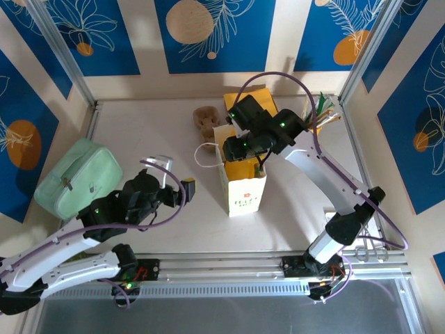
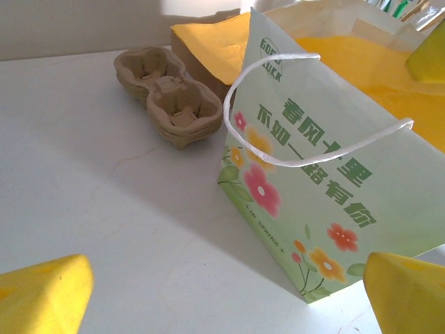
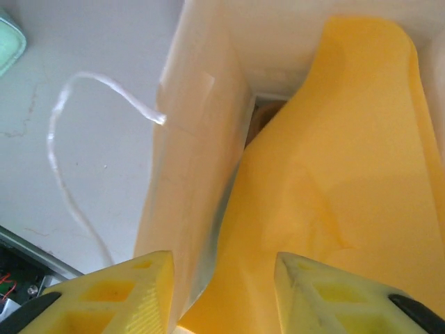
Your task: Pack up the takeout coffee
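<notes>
**Right hand over the bag mouth, fingers half open**

My right gripper [image 3: 224,289] hangs nose-down over the paper bag [image 1: 245,189] at frame centre. Its fingers are half open and straddle the left wall, probably to keep the mouth open. Takeout coffee: cannot place it; a dark patch [image 3: 268,111] deep inside may be it. My left gripper [image 1: 186,189] sits lower left, wide and empty, arm folded low.

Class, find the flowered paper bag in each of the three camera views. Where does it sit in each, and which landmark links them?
Top external: the paper bag stands upright at the table's centre.
Left wrist: the paper bag takes the right half, flowered side facing.
Right wrist: the paper bag is seen from above, its open mouth at centre and right.
Shared landmark: its white string handle.
</notes>
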### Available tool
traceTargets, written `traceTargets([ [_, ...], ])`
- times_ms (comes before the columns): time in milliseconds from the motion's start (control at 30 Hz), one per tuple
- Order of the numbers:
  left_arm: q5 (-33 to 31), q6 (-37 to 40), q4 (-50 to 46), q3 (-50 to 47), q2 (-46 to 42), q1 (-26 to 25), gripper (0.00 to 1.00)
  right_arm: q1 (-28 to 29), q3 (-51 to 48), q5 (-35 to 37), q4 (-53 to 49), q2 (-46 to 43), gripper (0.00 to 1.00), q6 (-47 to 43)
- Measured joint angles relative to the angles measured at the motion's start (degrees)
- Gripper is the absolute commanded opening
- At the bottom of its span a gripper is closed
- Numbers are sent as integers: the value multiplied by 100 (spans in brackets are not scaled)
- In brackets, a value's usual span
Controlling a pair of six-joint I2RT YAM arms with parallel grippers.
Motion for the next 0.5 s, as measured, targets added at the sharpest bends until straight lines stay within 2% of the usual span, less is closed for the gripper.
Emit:
traceTargets([
  [500, 0, -4, 0, -24, -7, 0, 99, -219, 9, -308, 98, -393, 45, -63],
])
